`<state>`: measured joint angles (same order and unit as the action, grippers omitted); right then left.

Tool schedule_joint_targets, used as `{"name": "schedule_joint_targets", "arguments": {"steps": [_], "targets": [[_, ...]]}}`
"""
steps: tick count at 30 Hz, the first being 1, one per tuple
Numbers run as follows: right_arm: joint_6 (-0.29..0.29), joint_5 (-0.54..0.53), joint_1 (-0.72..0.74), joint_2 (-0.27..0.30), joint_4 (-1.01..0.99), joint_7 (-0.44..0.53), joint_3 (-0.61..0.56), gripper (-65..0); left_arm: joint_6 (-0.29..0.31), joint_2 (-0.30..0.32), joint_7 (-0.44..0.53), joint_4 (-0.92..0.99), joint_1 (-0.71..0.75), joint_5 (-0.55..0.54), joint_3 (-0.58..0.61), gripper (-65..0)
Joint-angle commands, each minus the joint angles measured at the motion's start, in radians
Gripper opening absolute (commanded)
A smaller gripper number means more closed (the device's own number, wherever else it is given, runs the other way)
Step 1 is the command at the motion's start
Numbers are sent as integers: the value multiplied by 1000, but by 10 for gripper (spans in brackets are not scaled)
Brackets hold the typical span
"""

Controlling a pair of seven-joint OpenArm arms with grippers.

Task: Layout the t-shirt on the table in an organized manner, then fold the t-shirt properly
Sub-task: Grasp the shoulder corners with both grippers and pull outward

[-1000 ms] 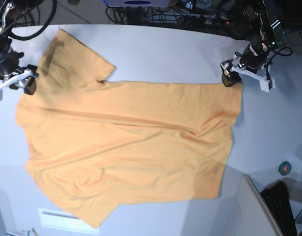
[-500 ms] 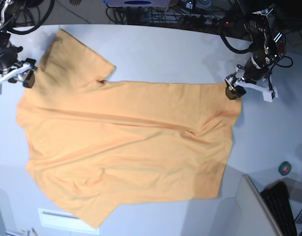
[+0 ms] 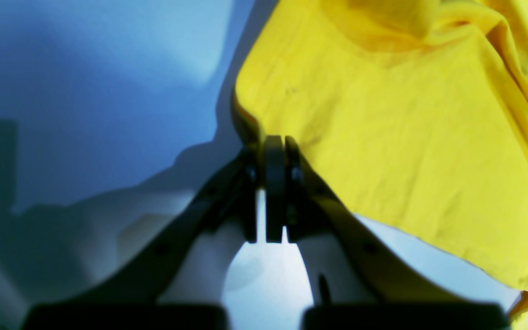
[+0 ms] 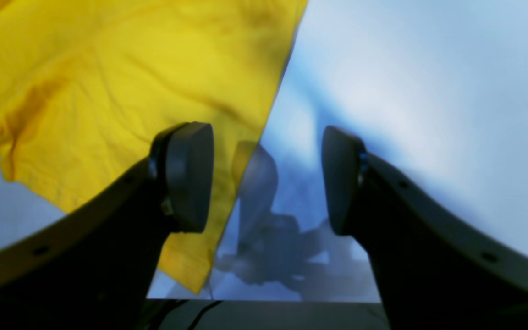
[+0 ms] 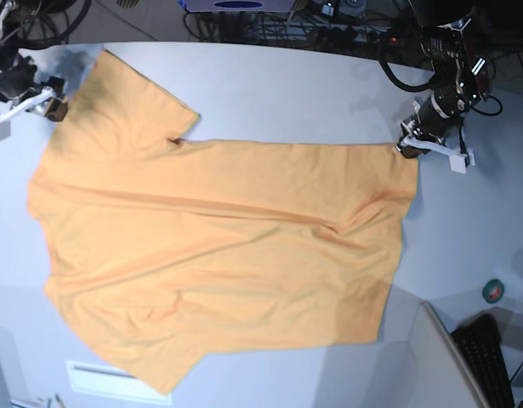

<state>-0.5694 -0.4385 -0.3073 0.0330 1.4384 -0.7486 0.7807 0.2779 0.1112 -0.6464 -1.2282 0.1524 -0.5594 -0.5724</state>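
T-shirt: the orange-yellow t-shirt [image 5: 218,255] lay spread nearly flat across the middle of the table [image 5: 287,93], 1 sleeve reaching to the far left, the other hanging toward the near left edge.
Creases: long soft folds ran across the body from left to right, with a darker rumple near the right hem.
Left gripper: the left gripper [image 3: 273,151] sat at the far right corner of the shirt, jaws pressed together; in the wrist view the cloth edge met the fingertips, but whether any fabric was caught between them could not be told.
Cloth at that corner: the hem rose in a ridge just beside the closed fingertips [image 3: 274,158], the rest sloping away to the right of that view.
Right gripper: the right gripper [image 4: 264,178] hovered at the far left by the sleeve, its 2 jaws spread wide and nothing between them.
Sleeve edge: in the right wrist view the shirt's edge ran under the gap, 1 pad [image 4: 190,176] over fabric and the other pad [image 4: 344,183] over bare table.
Near edge: a white label [image 5: 104,378] lay on the table at the near left, partly beside the lower sleeve.
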Motion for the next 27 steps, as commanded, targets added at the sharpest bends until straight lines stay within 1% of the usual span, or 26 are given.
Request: {"name": "schedule_joint_targets", "arguments": {"steps": [1,7,12,20,27], "targets": [[-10,-12,12,21,-1,14,3,-291,-7,9,-19,-8,0,11,-1,-650],[-10,-10,21,21,-38,10,-7,-291,-7,22,-19,-9,2,11,1,-650],[-11,-10,21,18,-47,8,-62,-293,-7,22,-19,-9,8,11,1,-650],[-11,-12,21,17,-115,13,-62,-294,-7,22,-19,-9,9,11,1,-650],[-11,-12,18,-17,-118,8,-68,-297,-7,22,-19,-9,9,11,1,-650]]}}
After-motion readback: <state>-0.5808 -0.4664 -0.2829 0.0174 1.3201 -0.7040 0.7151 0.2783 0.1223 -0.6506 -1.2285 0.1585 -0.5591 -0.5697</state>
